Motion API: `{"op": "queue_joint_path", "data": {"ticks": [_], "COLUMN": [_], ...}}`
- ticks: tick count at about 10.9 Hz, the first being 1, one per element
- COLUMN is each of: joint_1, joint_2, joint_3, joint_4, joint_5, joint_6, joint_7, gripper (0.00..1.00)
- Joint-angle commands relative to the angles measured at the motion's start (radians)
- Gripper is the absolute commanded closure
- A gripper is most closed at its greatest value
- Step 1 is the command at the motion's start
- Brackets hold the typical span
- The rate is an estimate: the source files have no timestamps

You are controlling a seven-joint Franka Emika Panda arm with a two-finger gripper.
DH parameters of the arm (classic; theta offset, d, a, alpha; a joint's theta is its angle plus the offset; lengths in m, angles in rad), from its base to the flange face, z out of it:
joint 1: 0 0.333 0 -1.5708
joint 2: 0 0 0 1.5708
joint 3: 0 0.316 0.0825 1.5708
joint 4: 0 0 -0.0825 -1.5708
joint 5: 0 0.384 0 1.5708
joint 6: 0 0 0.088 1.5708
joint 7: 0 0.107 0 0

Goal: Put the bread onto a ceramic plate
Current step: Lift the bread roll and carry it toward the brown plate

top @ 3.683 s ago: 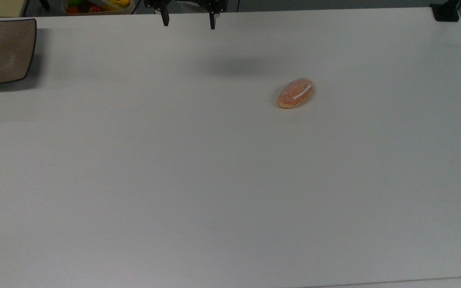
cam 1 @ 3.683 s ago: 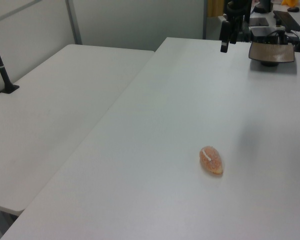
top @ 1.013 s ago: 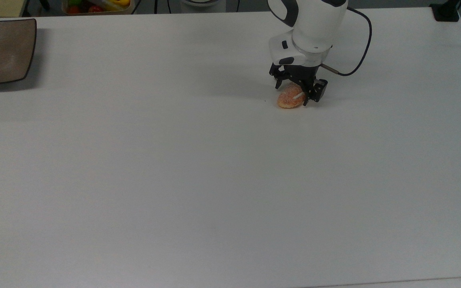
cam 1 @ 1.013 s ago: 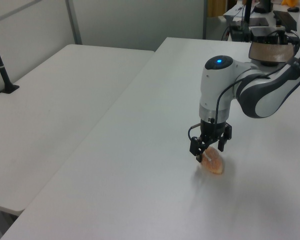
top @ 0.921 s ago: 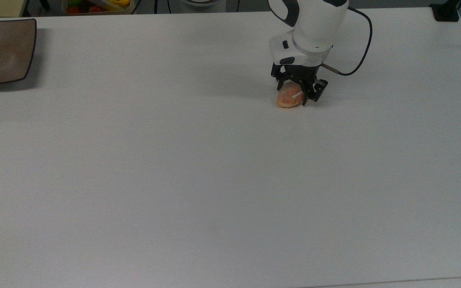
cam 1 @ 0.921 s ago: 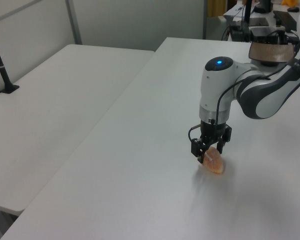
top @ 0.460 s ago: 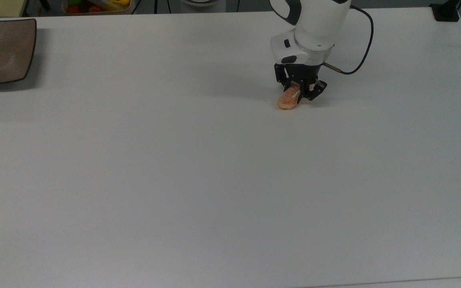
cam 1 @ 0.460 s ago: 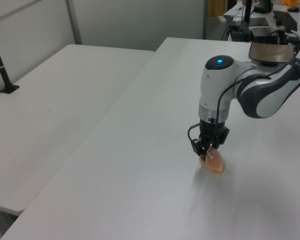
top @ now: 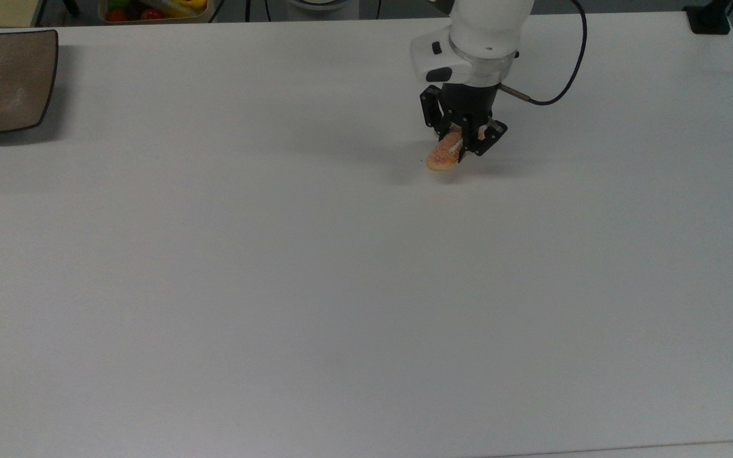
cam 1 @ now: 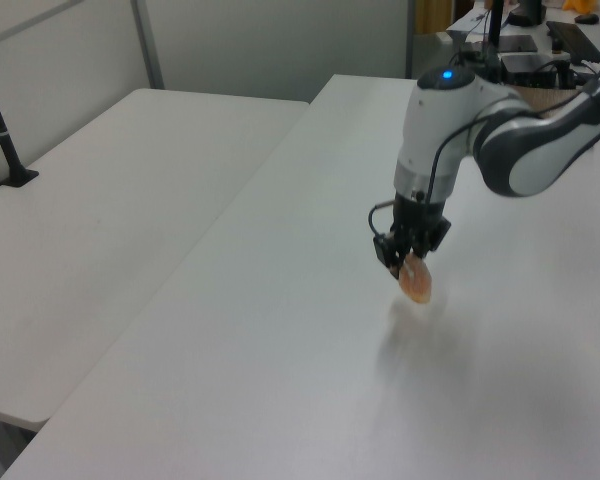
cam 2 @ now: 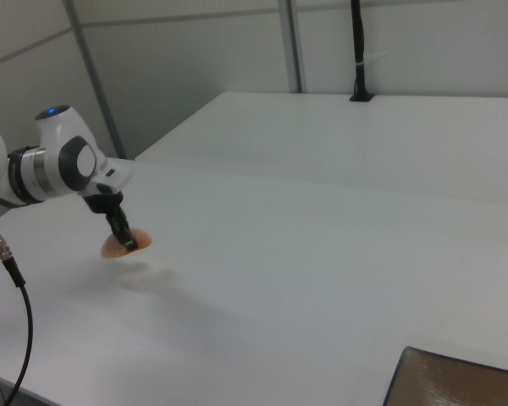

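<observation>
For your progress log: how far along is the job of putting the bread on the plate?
Done: the gripper has shut on the bread and lifted it off the table; a shadow lies beneath. In hand: carrying. Left: crossing to the ceramic plate and setting it down.

We can read no text, label, brand, number or sign anywhere in these views.
</observation>
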Motion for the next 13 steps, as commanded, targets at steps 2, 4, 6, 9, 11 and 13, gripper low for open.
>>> {"op": "queue_joint_path", "data": {"ticks": [2, 4, 6, 9, 11, 13], "joint_1": [-0.064, -0.086, -0.092, -0.107, -0.116, -0.116], "joint_2": [-0.1, -0.128, -0.141, -0.143, -0.145, -0.142], "joint_3": [-0.08, -0.168, -0.263, -0.392, -0.508, -0.638], "joint_4": [-0.013, 0.01, 0.024, 0.024, 0.03, 0.038], "joint_5": [-0.001, 0.001, 0.002, 0.002, 0.011, 0.091], "joint_6": [-0.078, -0.126, -0.18, -0.173, -0.167, -0.162], "joint_7": [-0.162, -0.277, -0.437, -0.668, -0.849, -1.056], "gripper": [0.65, 0.65, 0.65, 0.65, 0.65, 0.65]}}
